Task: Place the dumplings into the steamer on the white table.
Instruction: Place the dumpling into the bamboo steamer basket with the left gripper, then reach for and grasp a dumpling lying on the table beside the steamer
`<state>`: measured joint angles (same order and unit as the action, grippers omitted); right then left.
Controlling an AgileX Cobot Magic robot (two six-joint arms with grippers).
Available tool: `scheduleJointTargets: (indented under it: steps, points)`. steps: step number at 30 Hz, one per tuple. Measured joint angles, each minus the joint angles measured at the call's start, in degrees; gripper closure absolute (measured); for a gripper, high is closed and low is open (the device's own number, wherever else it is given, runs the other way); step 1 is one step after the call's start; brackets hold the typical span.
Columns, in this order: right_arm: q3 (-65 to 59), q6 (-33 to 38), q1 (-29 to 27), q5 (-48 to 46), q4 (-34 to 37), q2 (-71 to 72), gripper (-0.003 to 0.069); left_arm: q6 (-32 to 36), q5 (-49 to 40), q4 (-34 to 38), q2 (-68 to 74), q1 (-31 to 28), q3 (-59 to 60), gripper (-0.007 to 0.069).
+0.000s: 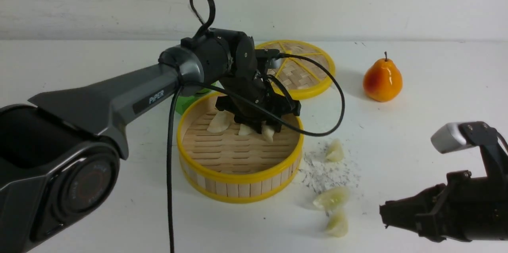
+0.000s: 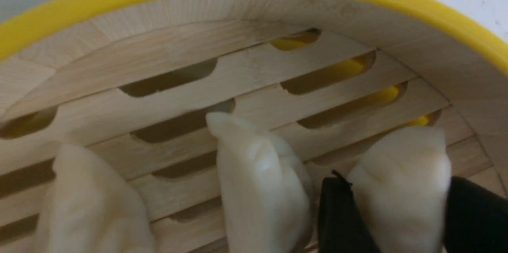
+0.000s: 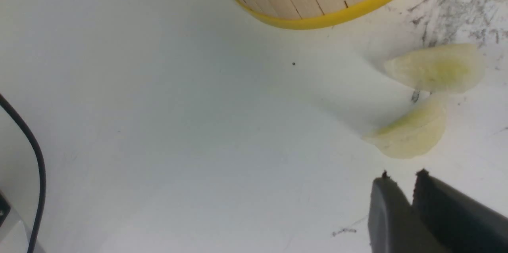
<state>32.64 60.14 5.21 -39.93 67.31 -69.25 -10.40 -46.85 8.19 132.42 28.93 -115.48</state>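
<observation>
The steamer (image 1: 238,175) stands mid-table on the white table (image 1: 436,126). My left gripper (image 1: 266,128) reaches down into it, open around a cream dumpling (image 2: 397,158) whose tip is at the slatted floor. Two more cream dumplings (image 1: 219,122) (image 1: 245,129) lie on the slats beside it. Three pale greenish dumplings (image 1: 335,151) (image 1: 331,198) (image 1: 338,224) lie on the table right of the steamer. My right gripper (image 1: 384,210) hovers low at the front right, slightly open and holding nothing, its tips (image 3: 403,175) just short of the nearest greenish dumpling (image 3: 412,130).
A flat woven yellow-rimmed lid (image 1: 301,68) lies behind the steamer, and an orange pear (image 1: 382,79) stands at the back right. Grey scratch marks (image 1: 325,169) cover the table beside the steamer. A black cable (image 1: 170,165) hangs down left of it.
</observation>
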Motion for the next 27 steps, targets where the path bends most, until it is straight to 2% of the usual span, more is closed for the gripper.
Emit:
scheduleJointTargets:
  steps: [3,8,13,16,18,22,24,27]
  points:
    - [0.0,0.0,0.0,-0.06,0.0,0.0,0.056,0.0,-0.49,-0.39,0.0,0.0,-0.93,0.0241]
    - [0.0,0.04,0.0,-0.89,0.2,0.0,0.0547,0.0,-5.49,-0.99,-1.58,0.0,-5.46,0.0237]
    - [0.77,-2.75,0.0,-1.28,-2.17,0.0,0.0505,0.0,-14.09,-6.01,-9.52,0.0,-8.68,0.0281]
    - [2.94,-8.15,0.0,-1.55,-7.78,-0.05,0.0465,0.18,-19.9,-9.22,-15.72,-0.05,-9.02,0.0334]
    - [5.79,-15.0,0.0,-1.18,-13.08,-0.47,0.0432,0.76,-23.37,-10.57,-21.23,-0.17,-9.07,0.0393]
    - [12.99,-25.77,0.0,-0.35,-22.67,-3.64,0.0381,1.32,-24.39,-9.6,-30.7,-0.17,-8.1,0.0485]
    - [15.44,-27.68,0.0,-0.29,-24.41,-5.33,0.0365,1.4,-24.39,-8.75,-34.47,-0.17,-6.34,0.0509]
    - [22.02,-32.58,1.75,0.39,-29.23,-11.02,0.033,1.51,-24.33,-8.19,-44.02,-0.12,2.26,0.0541]
